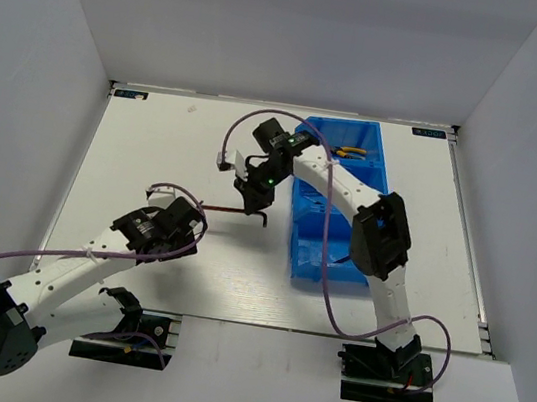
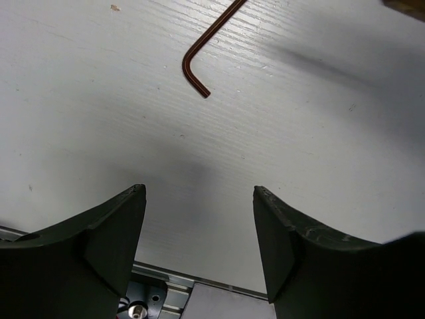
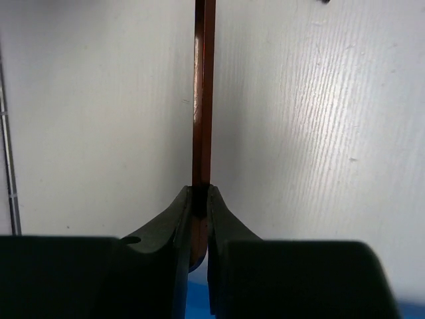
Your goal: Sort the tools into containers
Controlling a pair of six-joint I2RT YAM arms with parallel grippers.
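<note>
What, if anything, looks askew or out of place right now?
Nothing stands out. The right gripper is shut on the hex key, whose shaft runs straight out from the jaws, beside the blue bins. Yellow-handled pliers lie in the far compartment. The left gripper hangs open and empty.

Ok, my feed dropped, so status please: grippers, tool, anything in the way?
Right gripper shut on hex key. Left gripper open, empty. Path to blue bins looks clear.

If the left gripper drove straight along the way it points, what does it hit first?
Probably the bare table ahead of the left gripper, whose jaws are open, just short of the hex key. Depth is unclear, so the key's bent end could come first.
</note>
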